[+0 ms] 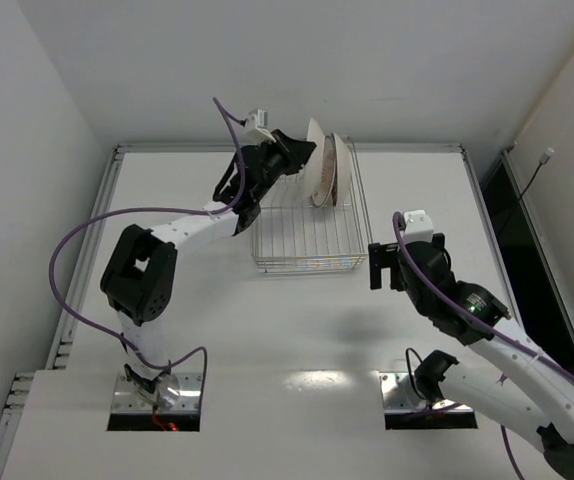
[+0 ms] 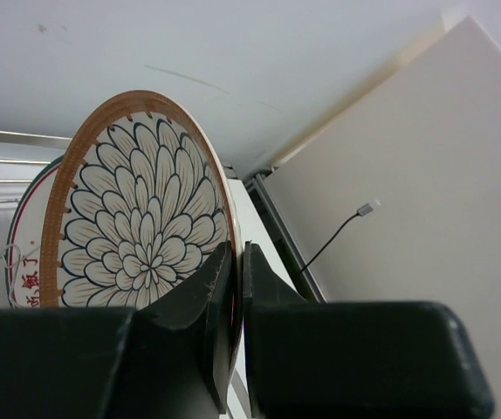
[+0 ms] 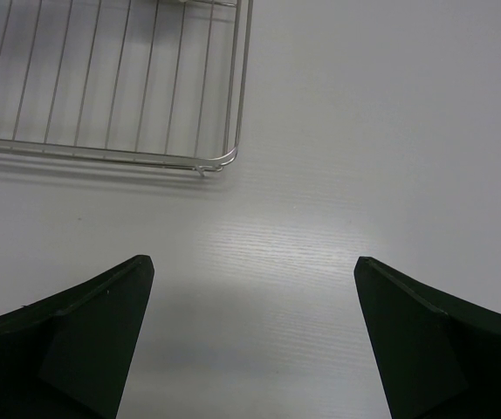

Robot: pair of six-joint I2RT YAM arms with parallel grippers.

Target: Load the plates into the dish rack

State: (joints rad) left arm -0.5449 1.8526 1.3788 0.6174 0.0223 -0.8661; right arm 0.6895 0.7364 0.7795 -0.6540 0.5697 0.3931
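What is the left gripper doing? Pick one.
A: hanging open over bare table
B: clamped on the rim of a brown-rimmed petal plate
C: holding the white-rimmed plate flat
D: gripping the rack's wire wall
B: the left wrist view shows the left gripper closed on the edge of the upright brown-rimmed plate, at the far end of the dish rack.

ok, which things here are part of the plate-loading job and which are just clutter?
Job: brown-rimmed petal plate, clamped in left gripper; white-rimmed plate with red characters; wire dish rack.
Lying about: cable with white plug, by the right wall.
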